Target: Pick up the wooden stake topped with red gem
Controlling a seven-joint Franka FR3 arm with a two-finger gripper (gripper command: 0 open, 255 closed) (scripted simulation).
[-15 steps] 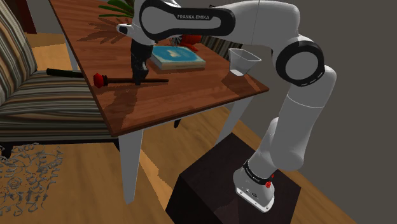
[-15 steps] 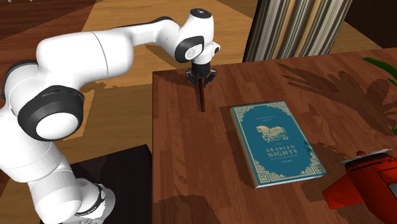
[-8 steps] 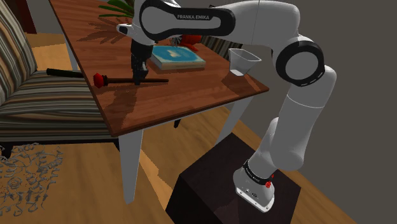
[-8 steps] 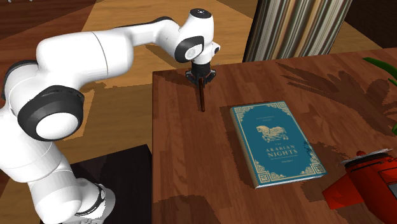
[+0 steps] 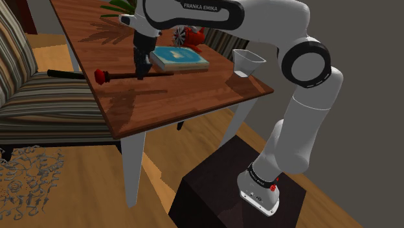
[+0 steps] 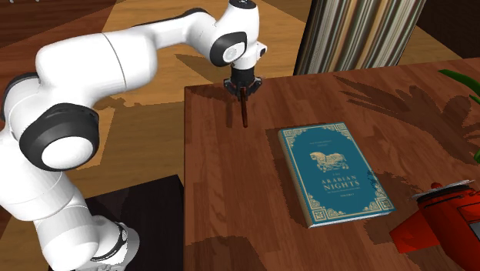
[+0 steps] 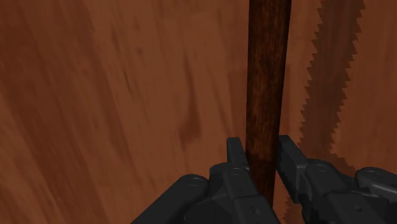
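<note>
A: We start at the jaws. The gripper (image 7: 261, 150) has its black fingers (image 7: 235, 151) drawn in narrow, clasping the dark shaft of the stake (image 7: 267, 63) from both sides.

B: And in the shoulder view we see it gripped about mid-shaft. The red gem (image 5: 100, 76) points toward that view's left, and the stake lies nearly level.

A: Its shadow falls apart from it on the table (image 5: 188, 107), so we judge it to be off the wood. The grasp is made and we're in the lift.

B: Agreed. What we want next is a straight rise with the grip firm. The gem end may be the heavier, and the shaft could pivot between those pads.

A: Around it, the teal book (image 6: 335, 173) lies near on the tabletop, and a white cup (image 5: 247, 61) stands by the far edge.

B: Further out we've got plant leaves (image 5: 120, 8) at the back, a striped sofa (image 5: 32, 97) beside the table, wooden floor (image 5: 84, 194) and the dark stand (image 5: 220, 191) under the arm.
</note>
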